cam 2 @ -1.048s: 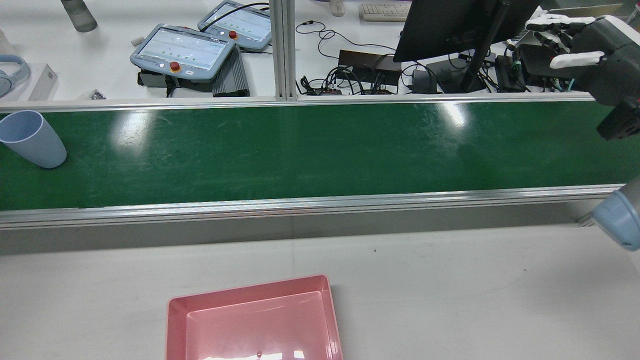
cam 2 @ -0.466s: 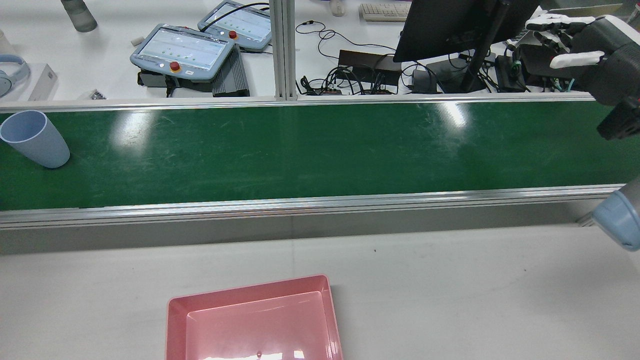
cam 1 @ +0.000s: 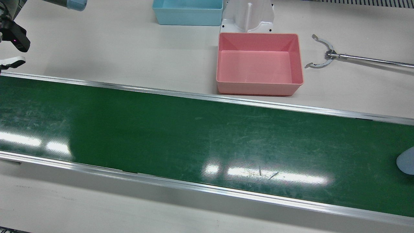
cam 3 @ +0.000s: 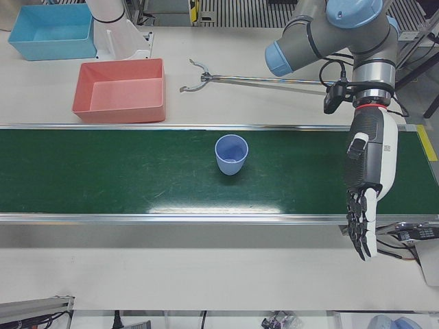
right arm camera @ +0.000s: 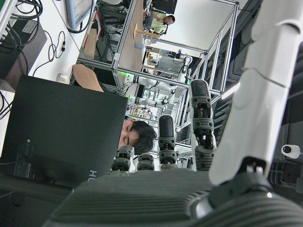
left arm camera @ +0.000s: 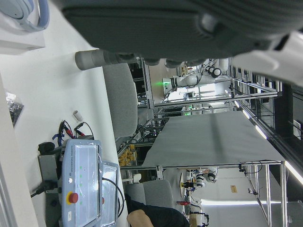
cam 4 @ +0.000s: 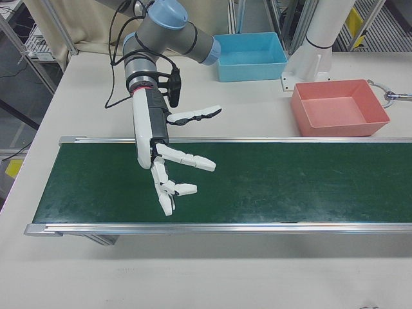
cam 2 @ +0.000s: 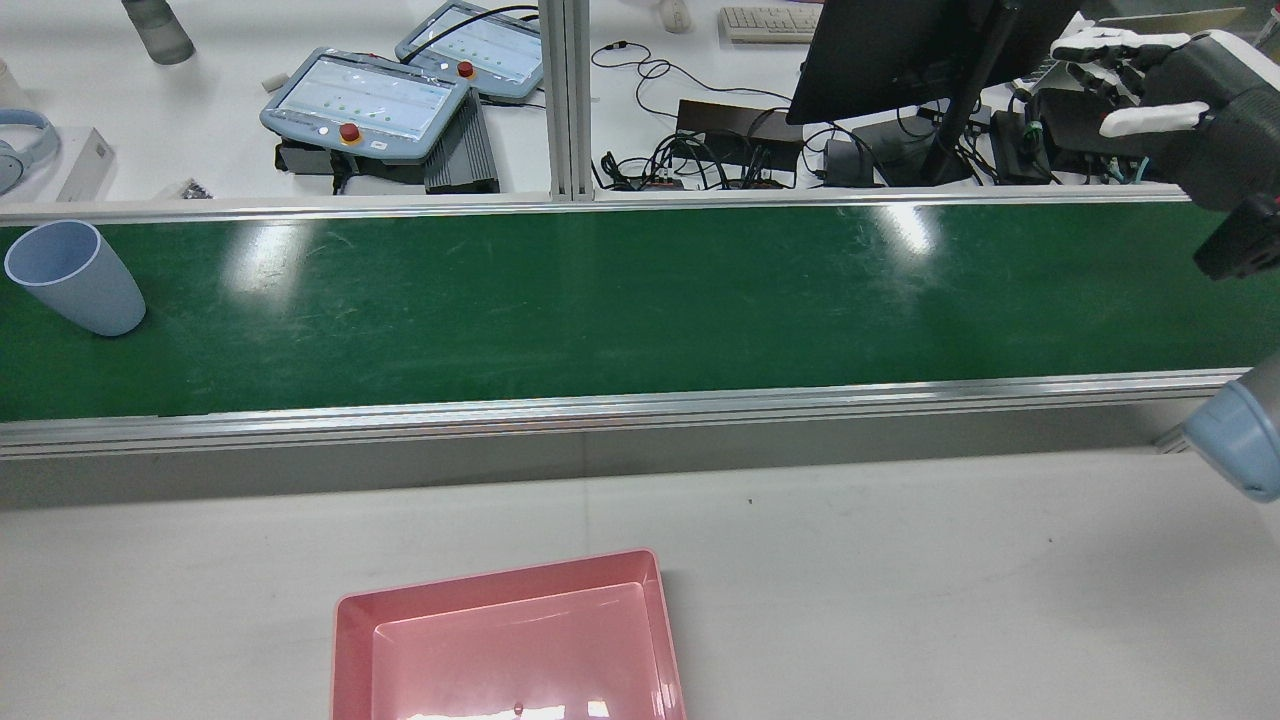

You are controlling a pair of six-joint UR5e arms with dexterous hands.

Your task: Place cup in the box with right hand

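A light blue cup (cam 2: 75, 278) stands upright on the green belt (cam 2: 640, 300), near its left end in the rear view. It also shows mid-belt in the left-front view as the cup (cam 3: 231, 154), and cut off by the front view's right edge as the cup (cam 1: 407, 160). The pink box (cam 2: 500, 575) sits empty on the white table beside the belt, also seen as the box (cam 1: 258, 88) and the box (cam 4: 341, 129). My right hand (cam 4: 170, 161) hovers open over the belt's opposite end, far from the cup, fingers spread. My left hand (cam 3: 367, 185) hangs open, fingers pointing nearly level, holding nothing.
A blue box (cam 1: 187, 17) and a white pedestal (cam 1: 249, 16) stand behind the pink box. A metal grabber tool (cam 1: 326, 56) lies on the table beside it. Two teach pendants (cam 2: 365, 100), cables and a monitor (cam 2: 900, 50) lie beyond the belt's far rail.
The cup has shifted slightly to the right along the belt in the rear view. My right hand has stayed in place.
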